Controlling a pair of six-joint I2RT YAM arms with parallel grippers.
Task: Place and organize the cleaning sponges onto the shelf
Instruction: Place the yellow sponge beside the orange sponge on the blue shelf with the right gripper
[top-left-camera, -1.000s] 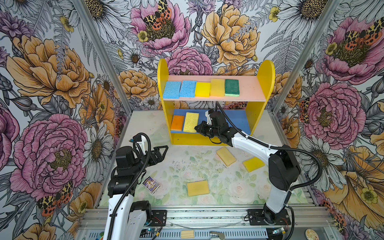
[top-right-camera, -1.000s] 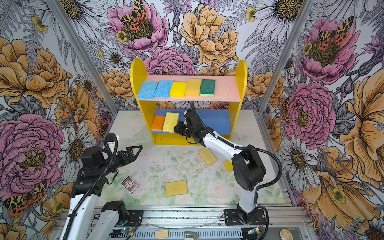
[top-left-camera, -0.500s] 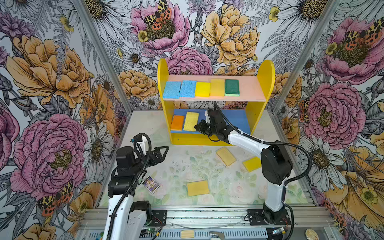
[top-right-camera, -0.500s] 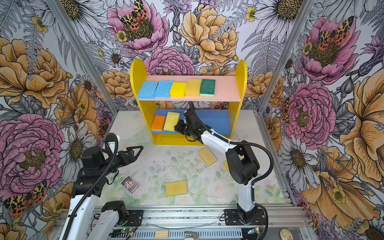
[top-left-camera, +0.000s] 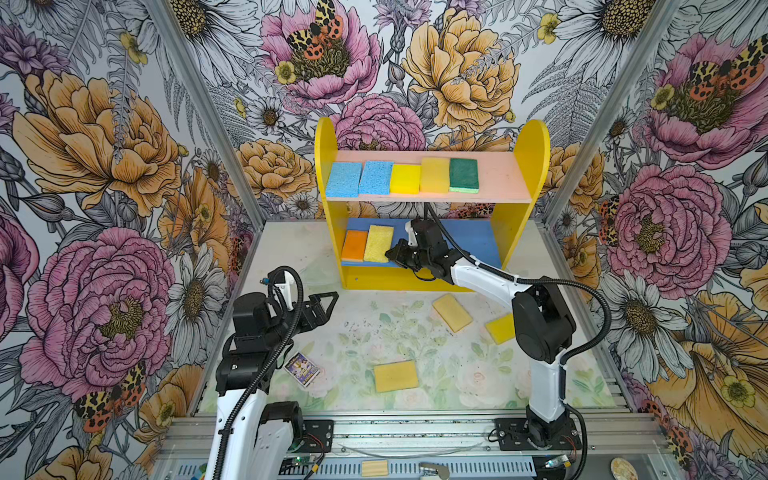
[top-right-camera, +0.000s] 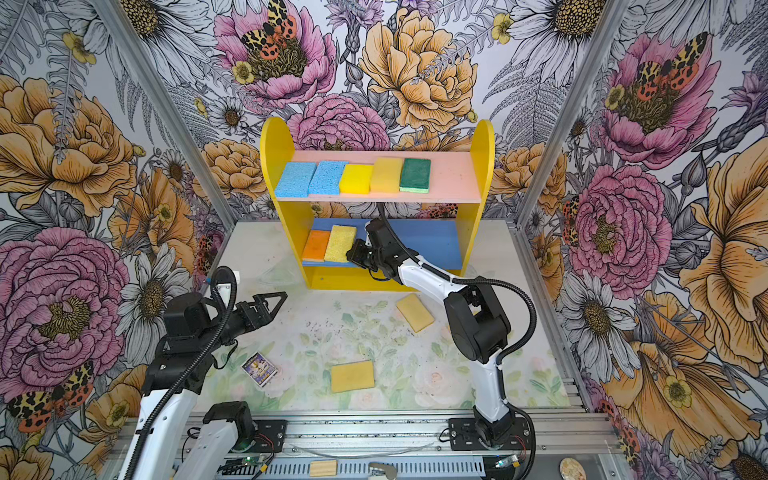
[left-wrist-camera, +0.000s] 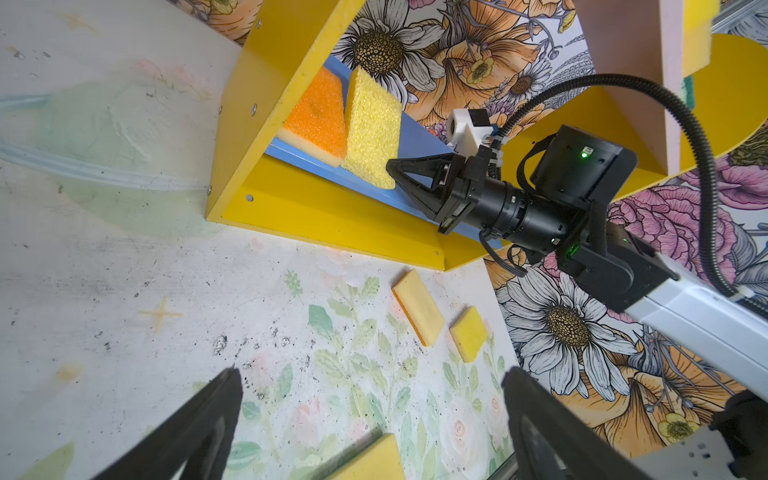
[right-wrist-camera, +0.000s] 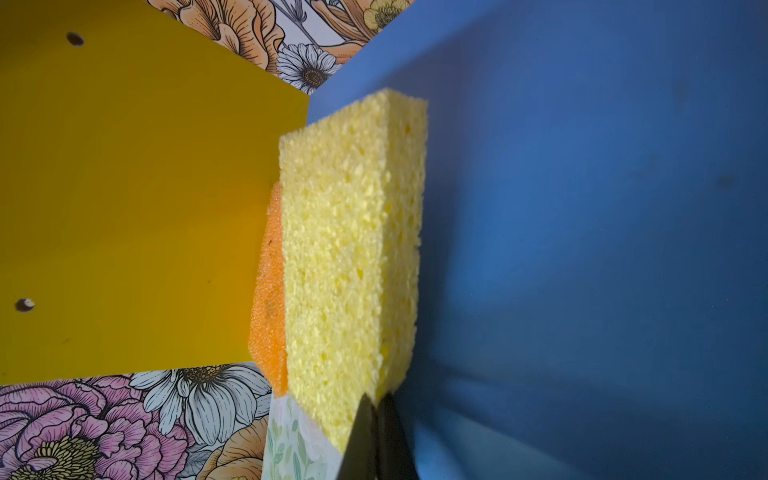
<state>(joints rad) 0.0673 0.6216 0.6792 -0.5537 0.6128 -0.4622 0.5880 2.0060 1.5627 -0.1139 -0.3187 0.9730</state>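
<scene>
While its jaws are pressed together, right gripper (top-left-camera: 392, 254) tips touch porous yellow sponge (top-left-camera: 378, 244) corner on blue board (top-left-camera: 469, 241); orange sponge (top-left-camera: 354, 245) just beyond; left gripper (top-left-camera: 327, 300) gapes wide.

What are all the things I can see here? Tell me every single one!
shelf: one, yellow sides, pink board over blue board, at the back of the table
blue sponges: two, light blue, left end of the pink board
yellow sponges: two, yellow, next in that row
green sponge: one, dark green, right end of that row
orange sponge: one, orange, left end of the blue board
pale yellow sponge: one, porous, beside the orange sponge
loose sponges: three, yellow, flat on the table
card packet: one, purple, table's left side
wooden block: one, pale, beyond the table's near edge
left end effector: one, black, open, above the table
right end effector: one, black, shut, tips at the pale yellow sponge's near edge
</scene>
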